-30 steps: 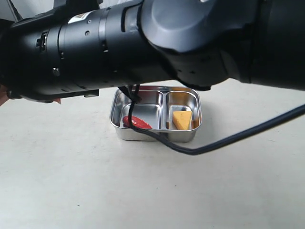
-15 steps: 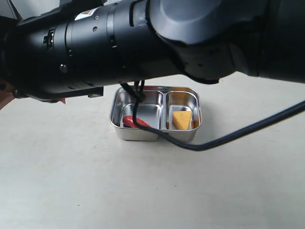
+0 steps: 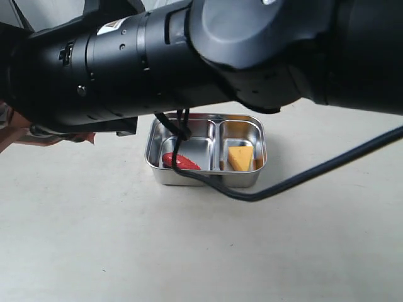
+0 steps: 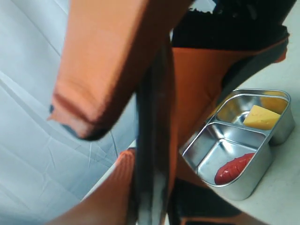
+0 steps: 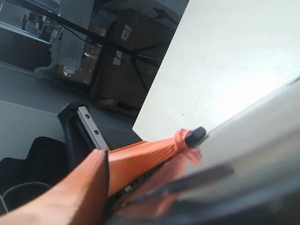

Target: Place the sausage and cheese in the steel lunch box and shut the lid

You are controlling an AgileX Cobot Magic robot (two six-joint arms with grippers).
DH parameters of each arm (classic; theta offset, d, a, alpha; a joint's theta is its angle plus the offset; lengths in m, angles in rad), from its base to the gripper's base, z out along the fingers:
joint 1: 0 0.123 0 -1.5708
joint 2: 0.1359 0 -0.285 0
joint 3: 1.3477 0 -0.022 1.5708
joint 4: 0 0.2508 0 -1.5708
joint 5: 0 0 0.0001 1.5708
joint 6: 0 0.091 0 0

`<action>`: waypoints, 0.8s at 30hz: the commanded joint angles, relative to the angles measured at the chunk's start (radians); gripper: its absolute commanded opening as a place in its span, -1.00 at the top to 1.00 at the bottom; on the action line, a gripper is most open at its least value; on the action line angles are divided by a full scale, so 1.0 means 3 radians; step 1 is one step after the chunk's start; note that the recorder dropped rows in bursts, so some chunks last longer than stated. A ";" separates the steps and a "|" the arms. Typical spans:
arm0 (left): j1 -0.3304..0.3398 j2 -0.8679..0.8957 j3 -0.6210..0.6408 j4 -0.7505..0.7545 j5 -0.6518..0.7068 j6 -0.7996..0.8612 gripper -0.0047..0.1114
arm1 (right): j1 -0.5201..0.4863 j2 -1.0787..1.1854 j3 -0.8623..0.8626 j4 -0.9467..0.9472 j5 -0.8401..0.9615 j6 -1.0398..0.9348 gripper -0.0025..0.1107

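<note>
The steel lunch box stands open on the table. The red sausage lies in its left compartment and the yellow cheese in its right one. In the left wrist view the box shows the sausage and cheese too. The dark lid stands edge-on, up off the table, with my left gripper shut on it. My right gripper is closing on the same smoky lid. In the exterior view a black arm hides both grippers.
A thick black arm spans the top of the exterior view, close to the camera. Its black cable hangs in front of the box. A pale tabletop surrounds the box. Boxes and a dark rack stand beyond the table's edge.
The black arm has shifted slightly and its cable has swung a little. A brownish-orange piece now shows more at the left edge. Box, sausage and cheese have not moved.
</note>
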 commanded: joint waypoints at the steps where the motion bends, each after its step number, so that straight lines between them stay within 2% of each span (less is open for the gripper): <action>1: -0.0036 -0.0040 -0.0040 -0.0155 0.0605 0.0060 0.91 | -0.0042 0.0109 0.0012 -0.0208 -0.0202 -0.0063 0.76; 2: -0.0036 -0.0040 -0.0040 -0.0155 0.0605 0.0060 0.91 | -0.0042 0.0109 0.0012 -0.0310 -0.0197 -0.0063 0.97; 9: -0.0036 -0.0040 -0.0040 -0.0155 0.0621 0.0060 0.91 | -0.0060 0.0109 0.0012 -0.0735 -0.0160 -0.0063 0.97; 17: -0.0041 -0.0040 -0.0040 -0.0155 0.0629 -0.0041 0.91 | -0.0380 -0.0002 0.0012 -0.0787 -0.0028 -0.0030 0.97; 24: -0.0041 -0.0040 -0.0040 -0.0155 0.0641 -0.0063 0.60 | -0.0442 -0.0042 0.0012 -0.0866 0.0044 -0.0030 0.97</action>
